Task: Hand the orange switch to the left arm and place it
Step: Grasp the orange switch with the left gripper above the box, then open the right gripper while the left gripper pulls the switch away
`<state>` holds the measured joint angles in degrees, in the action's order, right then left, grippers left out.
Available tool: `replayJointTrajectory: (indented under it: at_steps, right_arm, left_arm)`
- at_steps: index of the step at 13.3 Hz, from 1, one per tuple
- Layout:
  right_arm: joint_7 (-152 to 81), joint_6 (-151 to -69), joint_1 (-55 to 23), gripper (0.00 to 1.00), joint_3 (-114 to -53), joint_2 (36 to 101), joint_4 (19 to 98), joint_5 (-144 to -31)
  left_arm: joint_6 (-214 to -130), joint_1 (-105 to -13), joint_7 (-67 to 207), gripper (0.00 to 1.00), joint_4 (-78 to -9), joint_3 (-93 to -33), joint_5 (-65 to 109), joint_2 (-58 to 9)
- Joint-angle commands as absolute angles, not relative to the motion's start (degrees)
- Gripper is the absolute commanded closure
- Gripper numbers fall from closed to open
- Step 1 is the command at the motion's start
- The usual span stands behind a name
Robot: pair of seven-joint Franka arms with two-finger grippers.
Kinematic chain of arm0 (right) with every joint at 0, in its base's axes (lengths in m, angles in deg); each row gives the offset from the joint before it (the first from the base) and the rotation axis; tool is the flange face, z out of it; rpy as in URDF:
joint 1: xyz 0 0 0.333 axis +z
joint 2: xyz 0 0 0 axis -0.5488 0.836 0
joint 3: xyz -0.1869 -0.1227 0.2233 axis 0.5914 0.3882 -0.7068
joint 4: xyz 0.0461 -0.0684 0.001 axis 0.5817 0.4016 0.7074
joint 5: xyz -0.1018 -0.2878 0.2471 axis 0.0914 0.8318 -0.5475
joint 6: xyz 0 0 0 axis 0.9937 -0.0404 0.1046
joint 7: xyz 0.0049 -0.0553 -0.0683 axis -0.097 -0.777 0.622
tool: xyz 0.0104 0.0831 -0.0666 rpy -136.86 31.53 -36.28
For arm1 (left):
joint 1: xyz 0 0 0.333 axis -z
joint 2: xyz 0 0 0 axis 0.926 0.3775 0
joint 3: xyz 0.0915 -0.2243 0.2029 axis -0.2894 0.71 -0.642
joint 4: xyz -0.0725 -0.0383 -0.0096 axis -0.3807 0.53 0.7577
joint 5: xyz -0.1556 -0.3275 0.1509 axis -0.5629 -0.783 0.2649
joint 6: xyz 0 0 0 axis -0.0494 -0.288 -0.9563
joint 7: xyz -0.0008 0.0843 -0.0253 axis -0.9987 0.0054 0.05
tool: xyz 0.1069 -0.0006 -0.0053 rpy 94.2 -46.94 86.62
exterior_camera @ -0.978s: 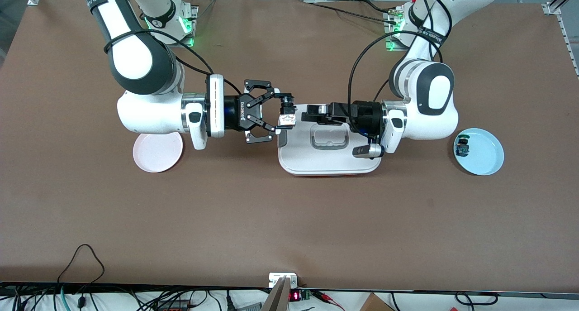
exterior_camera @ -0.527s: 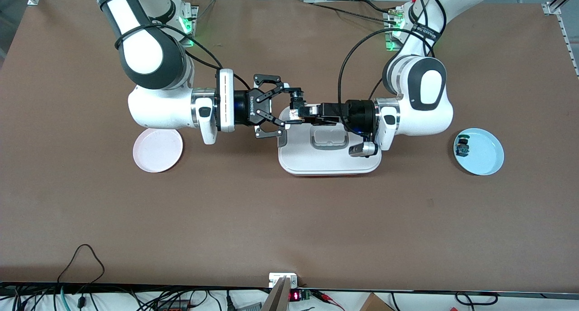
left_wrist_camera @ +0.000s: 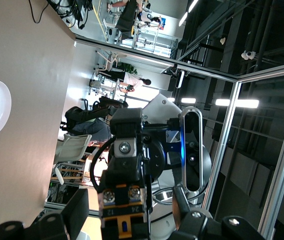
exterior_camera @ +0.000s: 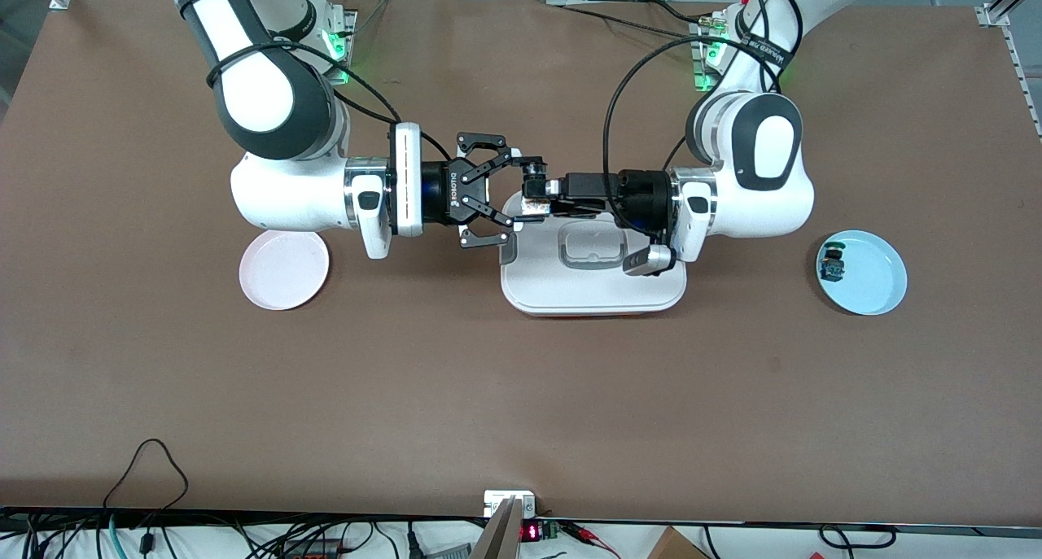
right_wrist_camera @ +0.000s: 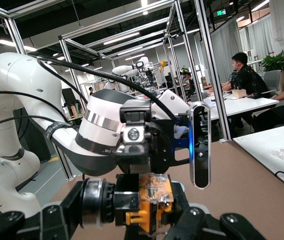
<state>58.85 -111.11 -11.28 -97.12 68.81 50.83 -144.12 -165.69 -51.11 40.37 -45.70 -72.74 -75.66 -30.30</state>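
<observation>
The orange switch (exterior_camera: 533, 199) is black with a clear orange body. It is held in the air over the end of the white box (exterior_camera: 594, 292) that is toward the right arm's end of the table. My right gripper (exterior_camera: 527, 197) is shut on it, one finger on each end. In the right wrist view the switch (right_wrist_camera: 146, 202) sits between the right gripper's (right_wrist_camera: 132, 217) fingers. My left gripper (exterior_camera: 550, 199) is open, with its fingers on either side of the switch. In the left wrist view, gaps show between the switch (left_wrist_camera: 124, 210) and the left gripper's (left_wrist_camera: 129, 216) fingers.
A pink plate (exterior_camera: 284, 270) lies toward the right arm's end of the table. A blue plate (exterior_camera: 871, 286) toward the left arm's end holds a small component with a green top (exterior_camera: 832, 264). Both forearms reach level over the table.
The right gripper carried the switch over the box's edge, then held still. The left gripper moved toward it, and its open fingers now flank the switch.
</observation>
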Motion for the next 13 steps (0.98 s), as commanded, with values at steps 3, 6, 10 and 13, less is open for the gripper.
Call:
replayJointTrajectory:
  at_steps: [3, 6, 10, 13]
  right_arm:
    - [59.7, -111.8, -10.7, 0.99, -97.1, 68.1, 51.3, -145.2]
    - [59.7, -111.8, -10.7, 0.99, -97.1, 68.1, 51.4, -145.1]
    - [59.7, -111.8, -10.3, 0.00, -97.1, 68.1, 52.2, -145.7]
    - [59.5, -111.6, -10.4, 0.00, -97.1, 68.0, 52.2, -145.6]
  left_arm:
    - [-166.4, -51.6, 39.3, 0.77, -46.6, -72.4, -76.6, -31.9]
    - [-166.3, -51.8, 39.3, 0.82, -46.6, -72.4, -76.5, -31.9]
    - [-166.3, -51.8, 39.3, 0.82, -46.4, -72.5, -76.5, -31.9]
    - [-166.3, -52.1, 39.5, 0.83, -46.0, -72.8, -74.7, -32.0]
